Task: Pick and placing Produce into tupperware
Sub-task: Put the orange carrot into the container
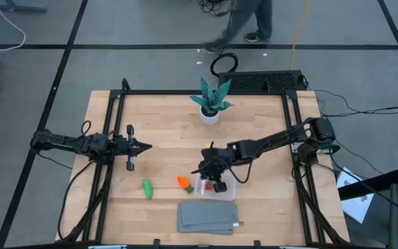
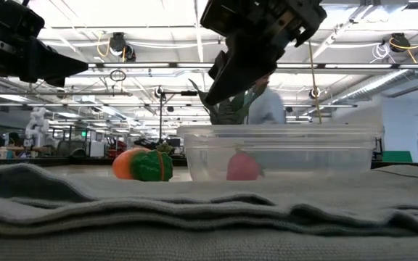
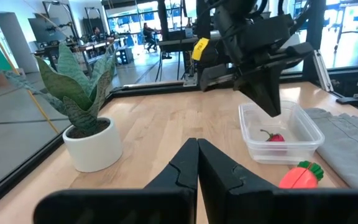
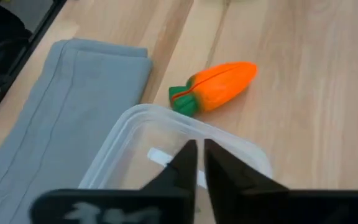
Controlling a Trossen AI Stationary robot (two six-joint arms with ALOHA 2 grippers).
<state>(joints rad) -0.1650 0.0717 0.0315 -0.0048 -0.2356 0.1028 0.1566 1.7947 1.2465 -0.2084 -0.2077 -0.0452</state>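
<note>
The clear tupperware (image 3: 303, 127) stands on the wooden table with the small reddish berry (image 3: 275, 137) lying on its floor. My right gripper (image 3: 272, 109) hangs shut and empty just above the box, fingers slanting down over its rim (image 4: 135, 118). The orange carrot (image 4: 219, 84) lies on its side on the table beside the box. Farther left on the table lies the green piece (image 1: 147, 188). My left gripper (image 1: 146, 146) waits shut and level over the table's left part.
A folded grey cloth (image 1: 209, 216) lies flat at the near edge, right in front of the box. A teal plant in a white pot (image 1: 211, 104) stands at the far middle. Black frame rails (image 1: 119, 124) border the table. A person walks beyond the far edge.
</note>
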